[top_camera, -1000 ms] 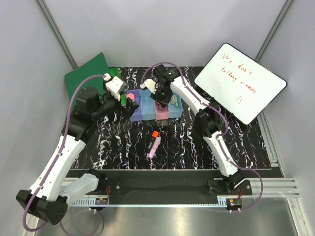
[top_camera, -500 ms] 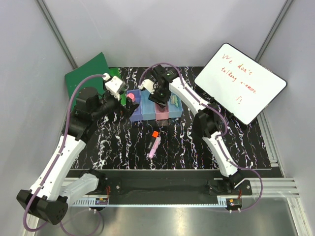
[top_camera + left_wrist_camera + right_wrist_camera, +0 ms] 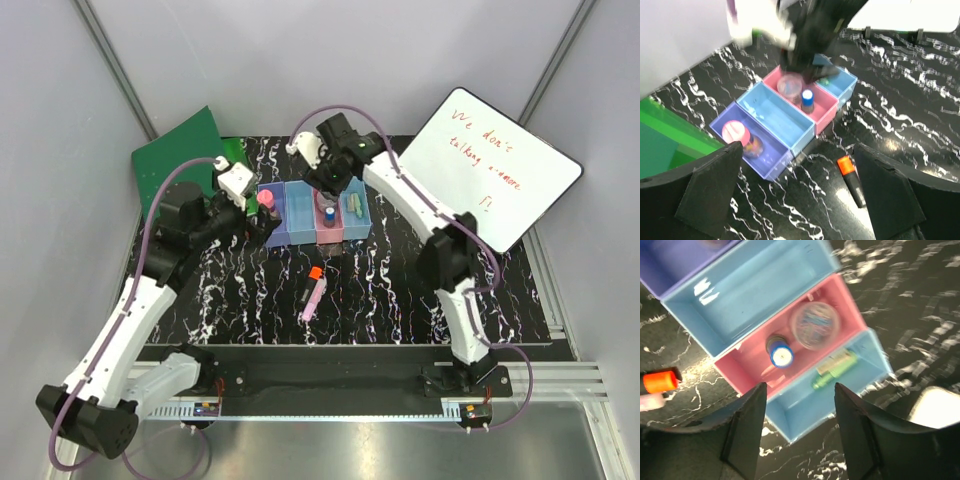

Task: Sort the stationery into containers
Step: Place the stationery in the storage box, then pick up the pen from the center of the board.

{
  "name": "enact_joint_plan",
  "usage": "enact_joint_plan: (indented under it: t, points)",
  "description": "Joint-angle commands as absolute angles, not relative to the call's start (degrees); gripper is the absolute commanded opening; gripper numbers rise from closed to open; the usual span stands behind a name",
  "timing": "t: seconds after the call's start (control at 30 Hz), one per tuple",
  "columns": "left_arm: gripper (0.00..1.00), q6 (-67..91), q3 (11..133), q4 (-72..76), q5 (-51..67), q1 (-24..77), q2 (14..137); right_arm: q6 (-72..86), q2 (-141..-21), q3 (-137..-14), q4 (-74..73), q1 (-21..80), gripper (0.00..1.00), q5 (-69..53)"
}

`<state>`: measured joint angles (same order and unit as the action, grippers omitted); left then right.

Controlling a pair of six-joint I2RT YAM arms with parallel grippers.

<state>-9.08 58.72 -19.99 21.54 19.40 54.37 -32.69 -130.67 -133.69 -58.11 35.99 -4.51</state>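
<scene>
Four joined bins stand in a row: purple-blue (image 3: 278, 232), light blue (image 3: 302, 215), pink (image 3: 330, 235), light blue (image 3: 358, 228). The purple-blue bin (image 3: 777, 162) holds a pink-capped piece (image 3: 735, 132). The pink bin (image 3: 740, 371) holds a round grey piece (image 3: 815, 324) and a blue-capped piece (image 3: 781, 354). A green highlighter (image 3: 835, 369) lies in the end bin. An orange-capped marker (image 3: 315, 272) and a pink marker (image 3: 311, 300) lie on the table in front. My right gripper (image 3: 802, 435) hangs open and empty above the pink bin. My left gripper (image 3: 800, 200) is open and empty, near the purple-blue bin.
A whiteboard with red writing (image 3: 490, 170) leans at the right. A green folder (image 3: 180, 150) lies at the back left. The middle light blue bin (image 3: 750, 295) holds nothing. The table is black with white veins.
My right gripper has lifted up and back from the pink bin, and the blue-capped piece now shows inside it. My left gripper has shifted slightly.
</scene>
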Motion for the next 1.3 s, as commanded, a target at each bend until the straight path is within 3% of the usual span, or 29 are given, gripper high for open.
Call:
enact_joint_plan:
  t: [0.0, 0.23, 0.33, 0.6, 0.87, 1.27]
  points:
    - [0.99, -11.2, 57.0, -22.6, 21.5, 19.4, 56.7, -26.5, -116.5, -124.3, -50.2, 35.2, 0.65, 1.4]
    - [0.99, -11.1, 59.8, -30.1, 11.4, 25.4, 67.3, -29.0, -96.8, -101.6, -43.5, 33.8, 0.66, 6.1]
    - [0.99, -8.3, 61.5, -31.8, 9.1, 29.4, 70.6, -30.0, -92.0, -98.4, -42.6, 33.5, 0.66, 7.2]
    - [0.99, -1.0, 61.3, -32.9, 8.2, 33.8, 79.3, -29.2, -85.8, -97.9, -42.4, 33.4, 0.63, 8.1]
    - [0.98, 5.0, 64.1, -33.2, 12.7, 35.4, 89.7, -28.0, -84.4, -97.4, -42.2, 33.4, 0.62, 7.7]
    - [0.95, 7.6, 71.1, -34.8, 10.2, 38.5, 102.4, -26.0, -83.6, -96.9, -41.8, 33.4, 0.6, 5.8]
